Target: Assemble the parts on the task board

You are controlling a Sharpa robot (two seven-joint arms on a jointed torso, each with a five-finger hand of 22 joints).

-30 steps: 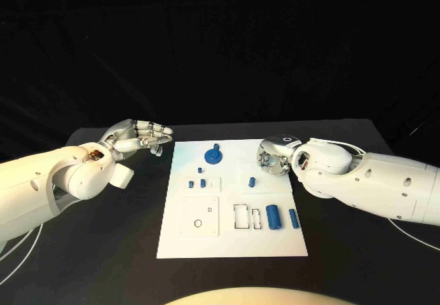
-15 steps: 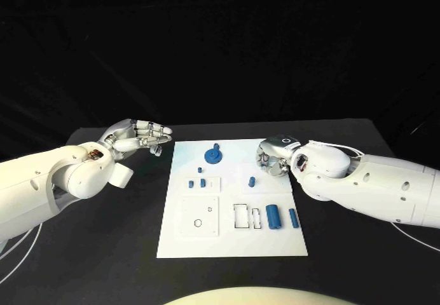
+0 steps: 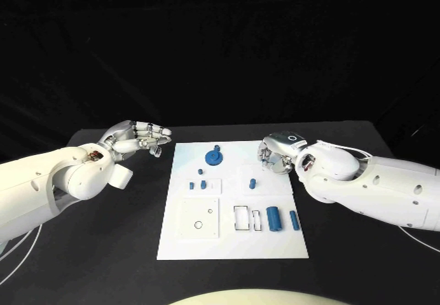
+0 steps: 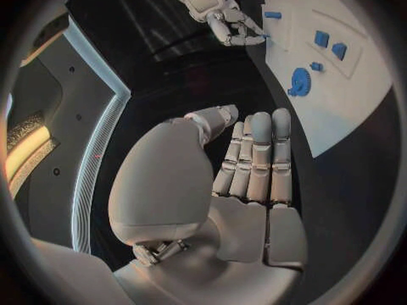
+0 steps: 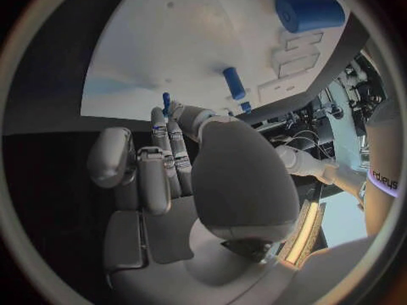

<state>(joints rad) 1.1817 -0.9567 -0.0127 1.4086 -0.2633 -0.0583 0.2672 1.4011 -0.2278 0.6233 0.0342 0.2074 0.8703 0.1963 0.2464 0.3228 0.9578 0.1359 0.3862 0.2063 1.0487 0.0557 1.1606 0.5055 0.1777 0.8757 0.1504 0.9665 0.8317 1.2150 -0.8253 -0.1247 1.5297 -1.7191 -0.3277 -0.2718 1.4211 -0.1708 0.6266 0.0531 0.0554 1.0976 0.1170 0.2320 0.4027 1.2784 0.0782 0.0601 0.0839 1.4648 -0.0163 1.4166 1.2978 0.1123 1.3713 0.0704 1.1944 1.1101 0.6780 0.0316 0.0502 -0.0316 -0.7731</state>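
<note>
My right hand point(image 3: 275, 155) hovers over the far right edge of the flat white task board point(image 3: 234, 244), fingers curled in, pinching a small blue piece at their tips. The small blue peg point(image 3: 252, 183) stands on the board just nearer me than that hand, apart from it. My left hand point(image 3: 139, 136) hangs off the board's far left corner, fingers loosely bent, empty.

We see bright, even overhead light on the white task board point(image 3: 234, 235); the black table point(image 3: 357, 254) and backdrop stay very dark. Shadows are soft. Head view is sharp. Both wrist views bend straight edges strongly and go dark at the rim.
</note>
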